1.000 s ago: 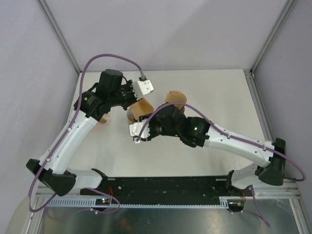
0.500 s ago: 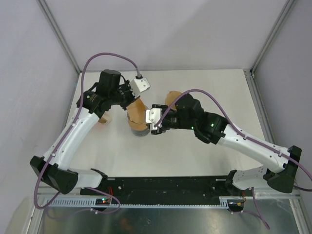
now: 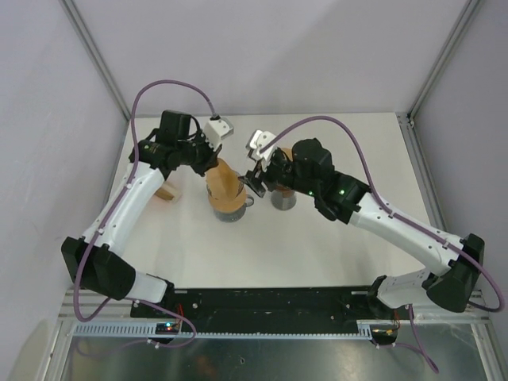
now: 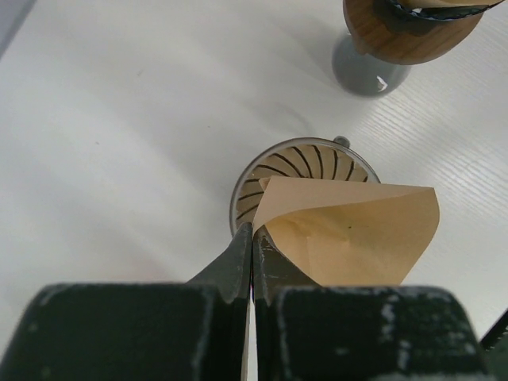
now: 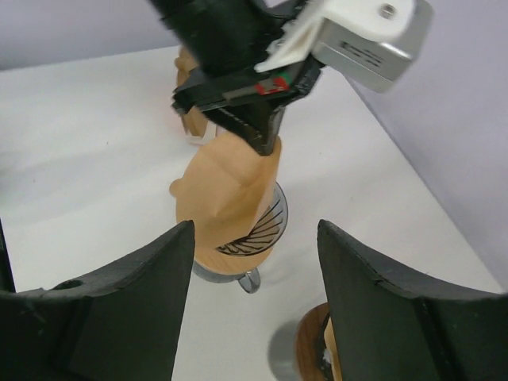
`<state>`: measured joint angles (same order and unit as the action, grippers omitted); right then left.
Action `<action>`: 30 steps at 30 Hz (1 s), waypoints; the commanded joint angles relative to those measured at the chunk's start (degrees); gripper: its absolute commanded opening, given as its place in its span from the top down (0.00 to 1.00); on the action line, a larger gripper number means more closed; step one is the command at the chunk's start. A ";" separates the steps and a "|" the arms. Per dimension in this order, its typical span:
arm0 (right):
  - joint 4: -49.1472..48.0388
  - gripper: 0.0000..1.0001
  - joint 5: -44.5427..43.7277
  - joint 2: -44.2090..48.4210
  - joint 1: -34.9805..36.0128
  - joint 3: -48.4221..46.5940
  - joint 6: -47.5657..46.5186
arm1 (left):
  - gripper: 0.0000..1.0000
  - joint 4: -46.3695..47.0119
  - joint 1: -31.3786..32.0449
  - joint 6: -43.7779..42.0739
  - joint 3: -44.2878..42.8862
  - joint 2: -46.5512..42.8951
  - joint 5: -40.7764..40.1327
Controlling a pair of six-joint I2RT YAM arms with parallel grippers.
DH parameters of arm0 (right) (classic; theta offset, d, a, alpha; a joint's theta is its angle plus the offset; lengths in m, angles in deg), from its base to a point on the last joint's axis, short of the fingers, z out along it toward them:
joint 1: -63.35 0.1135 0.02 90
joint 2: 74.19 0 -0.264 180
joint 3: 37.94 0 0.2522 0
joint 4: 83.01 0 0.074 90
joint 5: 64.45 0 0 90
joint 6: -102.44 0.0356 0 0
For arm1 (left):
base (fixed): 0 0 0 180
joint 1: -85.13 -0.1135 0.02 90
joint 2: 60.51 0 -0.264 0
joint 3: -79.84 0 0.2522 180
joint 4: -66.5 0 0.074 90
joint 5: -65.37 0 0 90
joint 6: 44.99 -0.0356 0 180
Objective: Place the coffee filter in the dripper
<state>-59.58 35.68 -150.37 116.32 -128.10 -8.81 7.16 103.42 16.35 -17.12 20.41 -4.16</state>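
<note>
The white counter [image 3: 317,246] carries two arms meeting at the middle of the top view. One grey-footed stand with a wooden top [image 4: 401,36] is in the upper right of the left wrist view. Left of it, near the centre of that view, stands one dripper [image 4: 302,163], its ribbed cone showing.

One brown paper coffee filter [image 4: 349,230] is there. Its lower part dips into the dripper, and the rest leans up over the near rim, not seated. The left tool [image 4: 252,238] is clenched on the filter's upper edge. The right tool [image 5: 255,230] stands spread wide just beside it and grasps nothing.

The filter looks featherlight, thin and easily creased, so it should be held by the seam edge and not the open mouth. A tan item at the top view's left is too small to name.
</note>
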 commanded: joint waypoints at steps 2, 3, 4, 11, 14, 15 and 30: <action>-6.87 0.30 -7.97 -2.82 -0.30 -0.15 14.38 | 1.00 -0.08 -1.72 4.33 1.12 0.13 3.94; -7.13 0.30 -8.83 -3.40 -0.27 -0.15 15.67 | 1.00 -0.32 -1.91 4.46 1.16 0.30 4.04; -7.30 0.29 -9.48 -3.82 -0.30 -0.15 16.62 | 1.00 -0.62 -2.06 4.43 1.31 0.60 4.00; -8.28 0.28 -13.76 -7.91 -0.46 -0.15 23.11 | 1.00 -1.84 -2.71 4.57 1.73 3.74 4.57; -8.94 0.28 -14.42 -9.31 -0.65 -0.15 25.16 | 0.99 -2.06 -2.80 4.32 1.65 5.16 4.02; -9.00 0.28 -14.60 -9.72 -0.66 -0.11 25.36 | 0.98 -2.10 -2.81 4.19 1.69 5.49 3.73; -10.13 0.40 -15.00 -13.81 0.70 -2.70 24.04 | 0.35 -2.07 -3.01 3.68 -1.63 4.40 4.06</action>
<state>-66.88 21.63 -162.83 116.02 -128.10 15.80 4.78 101.08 19.54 -15.56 27.21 -1.87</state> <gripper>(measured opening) 0.625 0.605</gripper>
